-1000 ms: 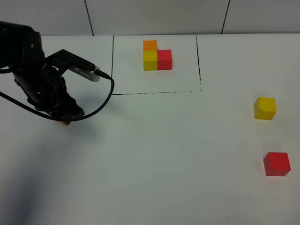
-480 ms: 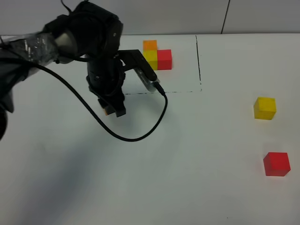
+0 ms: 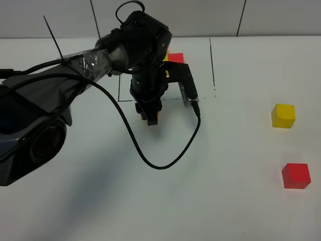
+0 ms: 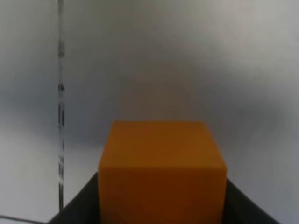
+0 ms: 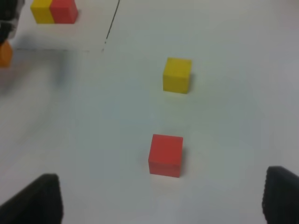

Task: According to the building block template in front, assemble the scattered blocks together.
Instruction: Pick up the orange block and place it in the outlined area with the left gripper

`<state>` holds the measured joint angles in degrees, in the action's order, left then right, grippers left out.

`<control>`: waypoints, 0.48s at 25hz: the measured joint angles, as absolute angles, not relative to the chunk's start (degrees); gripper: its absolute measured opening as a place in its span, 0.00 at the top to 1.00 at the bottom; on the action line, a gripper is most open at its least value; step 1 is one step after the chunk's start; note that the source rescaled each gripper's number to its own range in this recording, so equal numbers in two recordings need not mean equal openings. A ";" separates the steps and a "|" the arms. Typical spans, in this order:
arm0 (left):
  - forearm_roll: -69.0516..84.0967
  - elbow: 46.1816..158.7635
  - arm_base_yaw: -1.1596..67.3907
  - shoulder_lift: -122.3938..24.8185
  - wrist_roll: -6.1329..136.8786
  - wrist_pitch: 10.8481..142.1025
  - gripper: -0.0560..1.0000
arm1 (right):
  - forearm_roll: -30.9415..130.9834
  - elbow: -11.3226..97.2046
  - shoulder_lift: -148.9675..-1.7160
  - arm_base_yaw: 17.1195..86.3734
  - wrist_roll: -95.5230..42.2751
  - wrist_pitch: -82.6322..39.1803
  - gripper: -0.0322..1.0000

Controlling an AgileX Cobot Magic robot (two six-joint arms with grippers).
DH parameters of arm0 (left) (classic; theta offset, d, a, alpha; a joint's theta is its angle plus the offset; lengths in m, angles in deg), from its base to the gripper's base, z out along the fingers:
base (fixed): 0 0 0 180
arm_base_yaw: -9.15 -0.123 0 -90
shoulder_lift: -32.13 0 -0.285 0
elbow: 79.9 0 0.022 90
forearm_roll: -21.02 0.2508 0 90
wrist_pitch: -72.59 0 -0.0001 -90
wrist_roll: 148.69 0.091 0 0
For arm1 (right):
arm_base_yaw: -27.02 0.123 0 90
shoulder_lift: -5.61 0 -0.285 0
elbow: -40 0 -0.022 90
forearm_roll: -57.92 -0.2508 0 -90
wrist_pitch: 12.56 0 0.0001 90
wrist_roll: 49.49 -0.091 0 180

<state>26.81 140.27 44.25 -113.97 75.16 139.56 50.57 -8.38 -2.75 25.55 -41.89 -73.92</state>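
Observation:
My left gripper (image 3: 151,118) is shut on the orange cube (image 4: 161,163) and holds it just in front of the black outline's front line (image 3: 173,99), right of its left corner. The cube shows as a sliver (image 3: 156,117) under the arm. The template (image 3: 175,56) is mostly hidden behind the left arm; only its red cube and a yellow edge show. The loose yellow cube (image 3: 283,116) and red cube (image 3: 296,175) lie far right. My right gripper (image 5: 163,198) is open above the table, near the red cube (image 5: 166,155) and yellow cube (image 5: 177,74).
The left arm's black cable (image 3: 165,160) loops over the table in front of the gripper. The outline's right side (image 3: 212,65) runs front to back. The white table (image 3: 225,211) meets a tiled wall (image 3: 200,17) at the back.
My left arm has swung from the far left to the right with the orange cube, reaching the outline's front line. The yellow and red cubes have not moved.

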 joint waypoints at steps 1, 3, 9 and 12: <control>26.36 141.38 44.32 -114.58 76.39 139.60 0.94 | 50.57 -8.38 -2.75 25.55 -41.93 -73.92 0.26; 25.15 143.23 44.36 -115.87 78.38 139.68 0.94 | 50.57 -8.38 -2.75 25.55 -42.13 -73.92 0.26; 23.79 145.01 44.36 -118.16 80.43 139.27 0.94 | 50.65 -8.38 -2.75 25.55 -42.25 -73.92 0.26; 23.79 145.17 44.36 -118.97 80.43 138.90 0.94 | 50.87 -8.38 -2.75 25.55 -42.32 -73.92 0.26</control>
<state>23.79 145.17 44.36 -118.97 80.43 138.90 50.87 -8.38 -2.75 25.55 -42.32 -73.92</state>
